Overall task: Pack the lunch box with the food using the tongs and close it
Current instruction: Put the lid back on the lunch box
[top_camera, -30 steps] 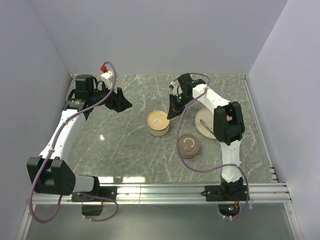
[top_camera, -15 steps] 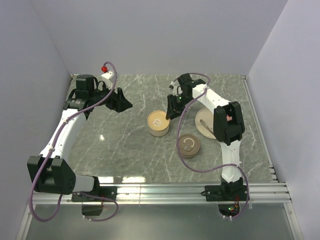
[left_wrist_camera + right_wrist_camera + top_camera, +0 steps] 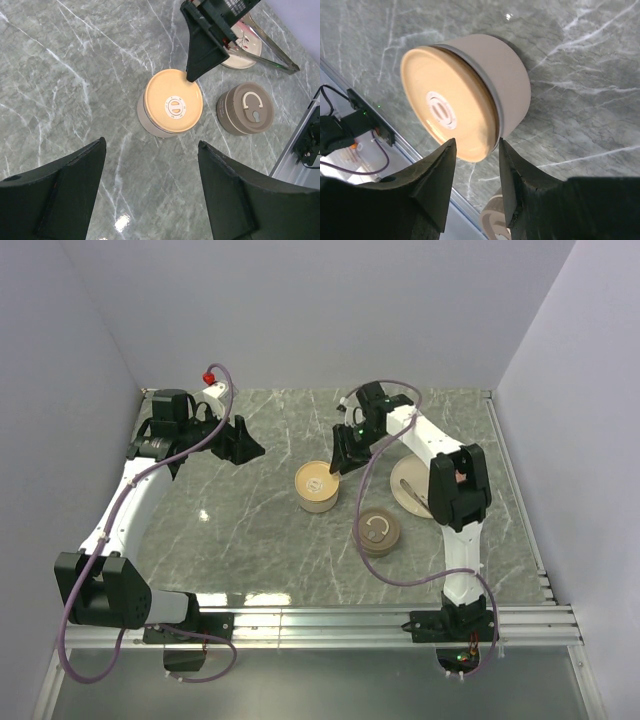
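Parted from their earlier pinch, the right gripper (image 3: 476,145) jaws stand half open, holding nothing, just over the lunch box (image 3: 318,487) rim at centre frame. The left gripper (image 3: 150,145) gapes wide and empty at upper left. With the tongs (image 3: 290,66) lying idle across the plate (image 3: 252,45) at right, a fingertip this close could snag the orange lid (image 3: 172,100) and tip the box.

The lunch box (image 3: 318,487) stands at the centre of the table (image 3: 250,540), with its inner lid (image 3: 173,101) on top. The handled lid (image 3: 378,531) sits just beside it, to the near right. The plate (image 3: 398,476) lies right of the lunch box and behind the handled lid. The tongs (image 3: 270,52) lie across the plate. The right gripper (image 3: 338,465) hangs over the far right rim of the lunch box. The left gripper (image 3: 247,446) is well apart, to the far left.
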